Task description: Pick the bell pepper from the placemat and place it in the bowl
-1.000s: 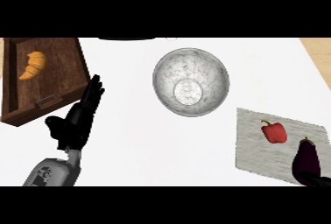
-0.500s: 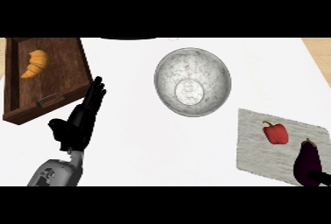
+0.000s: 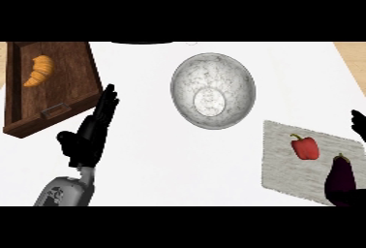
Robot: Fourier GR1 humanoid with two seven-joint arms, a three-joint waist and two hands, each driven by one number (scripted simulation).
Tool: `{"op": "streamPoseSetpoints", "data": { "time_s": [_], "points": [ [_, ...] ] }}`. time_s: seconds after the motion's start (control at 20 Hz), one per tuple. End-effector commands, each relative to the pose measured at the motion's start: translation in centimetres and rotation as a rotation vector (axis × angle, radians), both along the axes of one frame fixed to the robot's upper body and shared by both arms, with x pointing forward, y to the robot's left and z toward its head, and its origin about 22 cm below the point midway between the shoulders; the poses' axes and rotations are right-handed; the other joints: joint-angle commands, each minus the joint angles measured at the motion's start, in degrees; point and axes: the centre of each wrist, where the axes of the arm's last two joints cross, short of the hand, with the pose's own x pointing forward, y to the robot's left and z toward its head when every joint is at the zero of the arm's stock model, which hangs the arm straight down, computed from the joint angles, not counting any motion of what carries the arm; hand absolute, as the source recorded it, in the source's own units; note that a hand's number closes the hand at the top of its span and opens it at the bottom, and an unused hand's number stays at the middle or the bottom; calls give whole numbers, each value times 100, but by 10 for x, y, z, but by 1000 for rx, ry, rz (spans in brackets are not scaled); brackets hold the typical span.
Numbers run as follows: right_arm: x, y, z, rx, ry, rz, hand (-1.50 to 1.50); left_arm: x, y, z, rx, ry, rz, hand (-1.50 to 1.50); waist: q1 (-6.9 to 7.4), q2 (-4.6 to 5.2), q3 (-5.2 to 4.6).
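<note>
A red bell pepper (image 3: pixel 305 147) lies on the grey placemat (image 3: pixel 282 172) at the right, next to a dark purple eggplant (image 3: pixel 340 180). The metal bowl (image 3: pixel 212 90) stands up and to the left of the mat, with nothing in it. Only a small black part of my right hand (image 3: pixel 358 125) shows at the right edge, above and to the right of the pepper and apart from it. At the left, my left hand (image 3: pixel 89 133) rests open, fingers pointing up, far from the pepper.
A wooden tray (image 3: pixel 68 82) holding a croissant (image 3: pixel 38 70) sits at the upper left, close to my left hand's fingertips. A dark round object (image 3: pixel 146 42) peeks in at the top edge.
A part of my right hand has come into view at the right edge, above the placemat. The left hand has barely moved. Pepper, eggplant and bowl lie as before.
</note>
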Motion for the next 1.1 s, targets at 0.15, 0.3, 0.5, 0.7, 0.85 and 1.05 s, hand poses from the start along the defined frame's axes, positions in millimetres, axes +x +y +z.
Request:
{"op": "streamPoseSetpoints", "data": {
  "time_s": [0.15, 0.3, 0.5, 0.7, 0.85, 1.05],
  "points": [
    [-6, -14, -15, 31, -5, 42, -150, -2, 7, -12, -9, 12, -6, 0, -20, -4, 0],
    [-5, -10, -26, 95, -42, 59, -150, -4, -6, -22, -6, 2, 4, 0, -26, -2, 0],
    [-18, -11, -20, 131, -32, 97, -150, 8, 10, -4, -9, -1, -8, 0, -34, -5, -1],
    [-15, -20, -20, 187, -47, 69, -150, 0, 2, -3, 2, 3, -5, 0, -22, -6, 0],
    [-3, 4, -39, 213, -21, 72, -150, 4, -7, -4, -4, 8, 1, 0, -15, -2, 0],
    [6, 4, -50, 226, -4, 76, -150, 0, 2, -6, 9, 1, -16, 0, -9, -2, 0]
  ]
}}
